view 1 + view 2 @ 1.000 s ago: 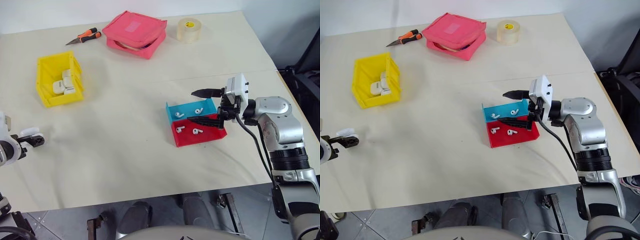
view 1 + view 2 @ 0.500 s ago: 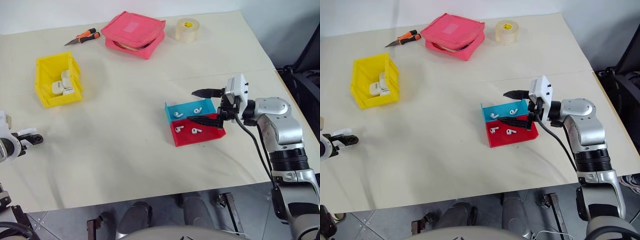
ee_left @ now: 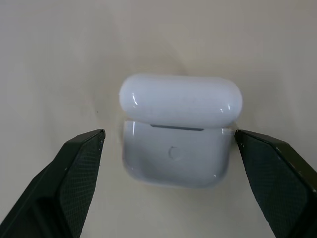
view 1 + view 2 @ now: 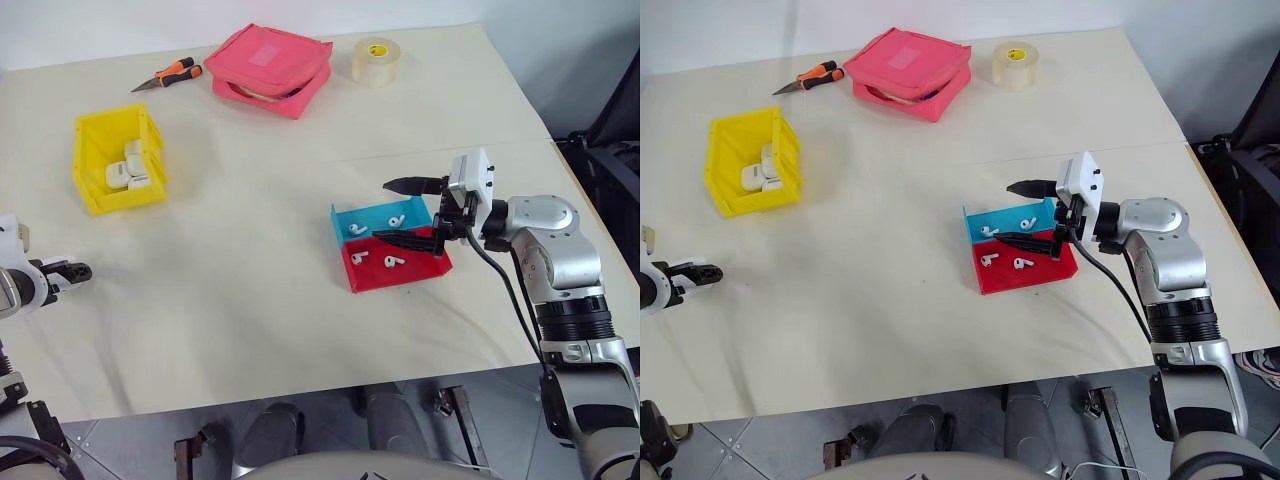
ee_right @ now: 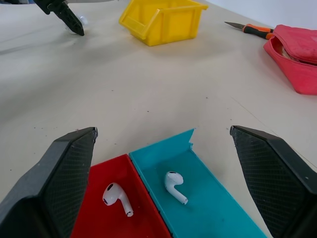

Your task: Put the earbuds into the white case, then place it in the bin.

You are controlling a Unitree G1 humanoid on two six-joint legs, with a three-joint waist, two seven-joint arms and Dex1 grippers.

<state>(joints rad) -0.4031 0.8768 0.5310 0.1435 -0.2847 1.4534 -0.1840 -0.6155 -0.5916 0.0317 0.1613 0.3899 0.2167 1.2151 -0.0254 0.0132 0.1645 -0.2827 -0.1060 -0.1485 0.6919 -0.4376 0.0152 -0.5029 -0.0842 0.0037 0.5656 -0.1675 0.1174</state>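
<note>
The right gripper (image 4: 402, 213), jaws spread wide, hovers over the shallow red tray (image 4: 425, 271). At near left, the left gripper (image 3: 168, 183) gapes around the glossy white rounded case (image 3: 178, 131), not touching. No writing is legible.

White case (image 3: 181, 131): glossy smooth plastic. Bin (image 4: 117, 160) and earbuds (image 5: 175, 186): smooth plastic. Bench (image 4: 260, 290): covered in matt sheet. Gripper fingers (image 3: 74, 173): finely textured matt black.

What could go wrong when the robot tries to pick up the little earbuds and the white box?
The earbuds are tiny next to the wide-open right gripper hovering over the red tray and blue tray, so one might slip out or get flicked away.

The white case lies between the open left gripper fingers with its lid up. It looks glossy and rounded, so it might slide, or the lid might snap shut.
</note>
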